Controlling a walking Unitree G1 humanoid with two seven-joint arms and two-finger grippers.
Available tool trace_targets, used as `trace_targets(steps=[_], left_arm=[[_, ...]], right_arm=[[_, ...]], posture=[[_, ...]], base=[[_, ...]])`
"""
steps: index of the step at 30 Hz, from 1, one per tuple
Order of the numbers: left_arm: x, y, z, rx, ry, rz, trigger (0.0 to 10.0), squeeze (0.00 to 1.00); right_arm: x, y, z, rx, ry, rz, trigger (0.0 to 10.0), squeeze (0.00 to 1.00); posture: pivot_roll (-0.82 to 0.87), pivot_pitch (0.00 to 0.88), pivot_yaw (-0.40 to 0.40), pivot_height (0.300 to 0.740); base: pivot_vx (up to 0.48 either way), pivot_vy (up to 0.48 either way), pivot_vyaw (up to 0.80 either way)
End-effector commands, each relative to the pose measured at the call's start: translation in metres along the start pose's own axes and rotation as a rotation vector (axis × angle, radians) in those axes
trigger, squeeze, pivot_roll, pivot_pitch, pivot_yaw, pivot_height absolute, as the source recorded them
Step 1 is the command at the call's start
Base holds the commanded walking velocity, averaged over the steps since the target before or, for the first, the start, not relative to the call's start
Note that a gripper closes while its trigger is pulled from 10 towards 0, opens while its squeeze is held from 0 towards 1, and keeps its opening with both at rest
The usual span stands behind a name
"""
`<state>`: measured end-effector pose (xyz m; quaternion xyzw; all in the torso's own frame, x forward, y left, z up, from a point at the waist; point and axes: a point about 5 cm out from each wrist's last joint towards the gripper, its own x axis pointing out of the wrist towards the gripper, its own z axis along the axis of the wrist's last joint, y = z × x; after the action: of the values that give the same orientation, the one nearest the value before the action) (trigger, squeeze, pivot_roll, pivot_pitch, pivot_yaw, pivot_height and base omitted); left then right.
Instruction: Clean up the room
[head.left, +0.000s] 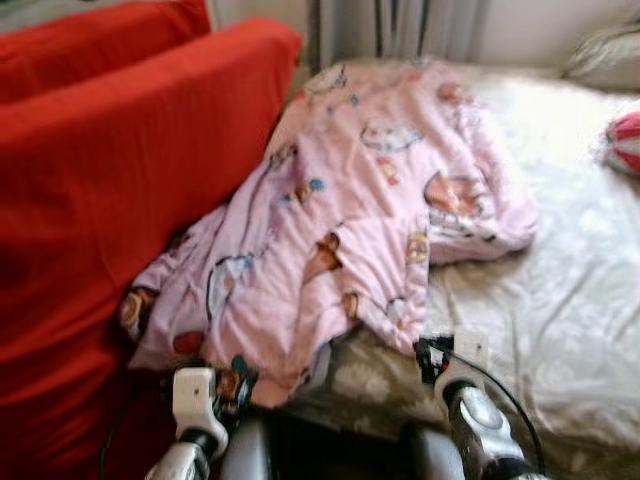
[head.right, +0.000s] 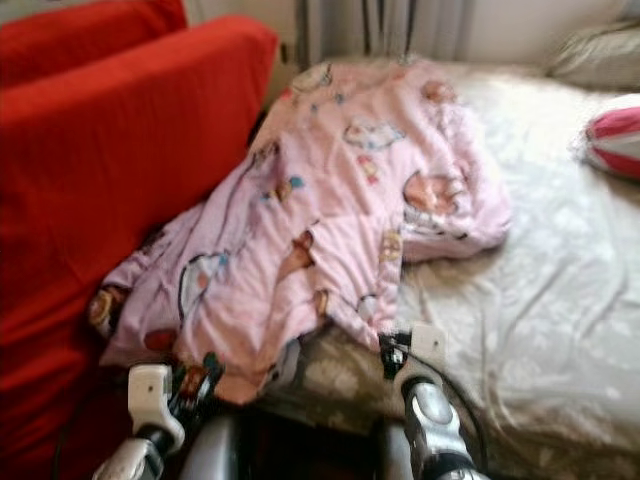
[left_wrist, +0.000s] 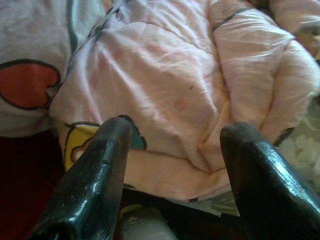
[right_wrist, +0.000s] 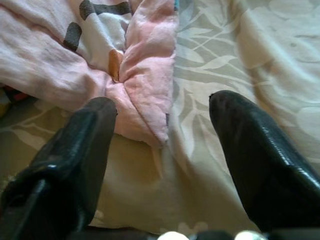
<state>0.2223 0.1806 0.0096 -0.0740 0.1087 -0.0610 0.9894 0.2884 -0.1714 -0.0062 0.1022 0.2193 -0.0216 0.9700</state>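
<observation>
In the left eye view a pink quilt (head.left: 345, 215) printed with cartoon figures lies crumpled across the bed (head.left: 560, 300), running from its far end down to the near edge, its left side pressed against a red sofa (head.left: 110, 190) that stands beside the bed. The bed's sheet is pale grey-green with a leaf pattern. A red and white striped cushion (head.left: 625, 140) is cut off by the picture's right edge, and a pale pillow (head.left: 605, 55) sits at the far right corner, blurred. Low in the picture the left gripper (head.left: 225, 385) is at the quilt's near left corner and the right gripper (head.left: 440, 350) is just beside the quilt's near right hem; the whole picture is soft, so the prints cannot be read closely. The right eye view shows the same scene, with the curtain (head.right: 400, 25) behind the bed cut off at the top. In the left wrist view the two black fingers (left_wrist: 95, 175) stand apart, with a thick fold of the quilt bulging between them; whether they touch it is hard to tell. In the right wrist view the fingers (right_wrist: 260, 160) are also spread, over bare sheet, with the quilt's hem just by one of them.
</observation>
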Motion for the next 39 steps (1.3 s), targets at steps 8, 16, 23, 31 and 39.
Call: trace_targets(steps=[8, 16, 23, 31, 39], left_arm=[[-0.009, -0.001, 0.009, 0.0, -0.007, 0.0, 10.0, 0.0], [-0.022, -0.002, 0.012, 0.0, 0.014, 0.01, 10.0, 0.0], [-0.032, -0.004, 0.017, 0.0, 0.017, 0.015, 10.0, 0.0], [-0.037, -0.006, 0.022, -0.002, 0.023, 0.008, 10.0, 0.0], [-0.044, -0.008, 0.023, -0.005, 0.042, 0.01, 10.0, 0.0]], right_arm=[[0.008, 0.008, 0.018, 0.038, -0.036, 0.028, 10.0, 1.0], [0.012, 0.013, 0.025, 0.006, -0.035, 0.059, 10.0, 0.0], [0.012, 0.014, 0.027, 0.011, -0.033, 0.07, 10.0, 0.0], [0.015, 0.02, 0.035, 0.05, -0.073, 0.093, 10.0, 0.0], [0.016, 0.028, 0.045, 0.049, -0.122, 0.141, 10.0, 0.0]], posture=[[0.17, 0.225, 0.035, 0.592], [0.19, 0.249, 0.038, 0.592], [0.21, 0.288, 0.044, 0.592], [0.22, 0.331, 0.052, 0.592], [0.22, 0.34, 0.052, 0.592]], base=[[0.0, 0.0, 0.0], [0.0, 0.0, 0.0], [0.0, 0.0, 0.0], [0.0, 0.0, 0.0], [0.0, 0.0, 0.0]])
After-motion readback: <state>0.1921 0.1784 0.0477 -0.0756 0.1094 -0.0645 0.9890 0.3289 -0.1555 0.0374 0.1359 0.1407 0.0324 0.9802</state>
